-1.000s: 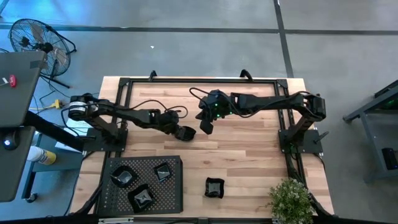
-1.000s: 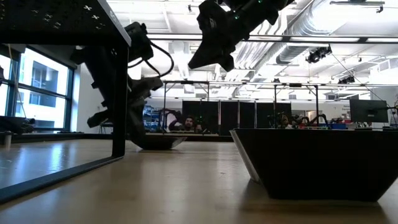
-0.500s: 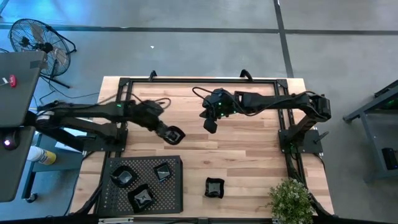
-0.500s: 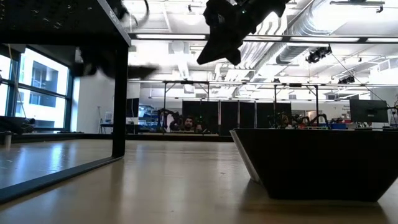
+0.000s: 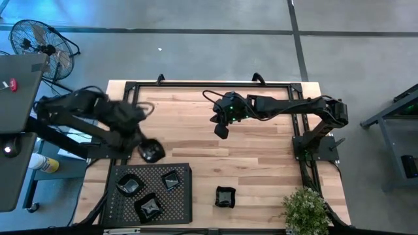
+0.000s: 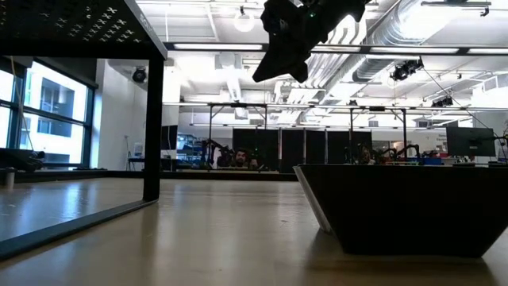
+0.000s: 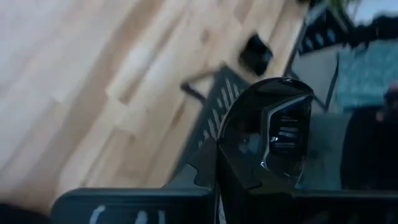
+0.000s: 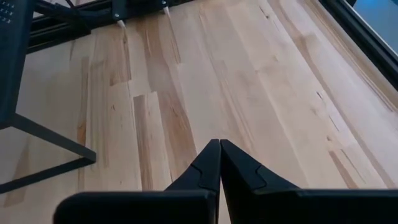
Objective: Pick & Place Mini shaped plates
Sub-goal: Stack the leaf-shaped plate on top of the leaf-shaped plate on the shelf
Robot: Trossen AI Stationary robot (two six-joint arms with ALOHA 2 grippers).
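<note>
My left gripper [image 5: 149, 150] is shut on a rounded glossy black mini plate [image 7: 267, 134], just beyond the far edge of the black perforated tray [image 5: 183, 207], near the table's left side. Three mini plates lie in the tray: one [image 5: 130, 185], one [image 5: 171, 180] and one [image 5: 149, 207]. Another angular plate [image 5: 225, 196] rests on its base on the wood near the near edge; it fills the right of the low view [image 6: 405, 206]. My right gripper [image 5: 221, 130] hangs shut and empty over the table's middle, as the right wrist view [image 8: 219, 155] shows. My left gripper holds the rounded plate by its rim [image 7: 233, 177], at the edge nearest the wrist. Both dark fingers show, meeting at the rim. The plate is lifted clear of the table, its hollow side turned toward the wrist camera.
The tray stands on thin legs [image 6: 152, 127] at the near left. A potted plant [image 5: 305, 209] sits at the near right corner. A black frame [image 5: 209, 83] runs along the far edge. Bare wood lies between the tray and the right arm's base [image 5: 313, 147].
My left gripper has lifted the rounded plate off the table's middle and carried it toward the left and near edges, up to the tray's far edge. The plate went from resting on the wood to hanging clear. The left arm swung back with it.
</note>
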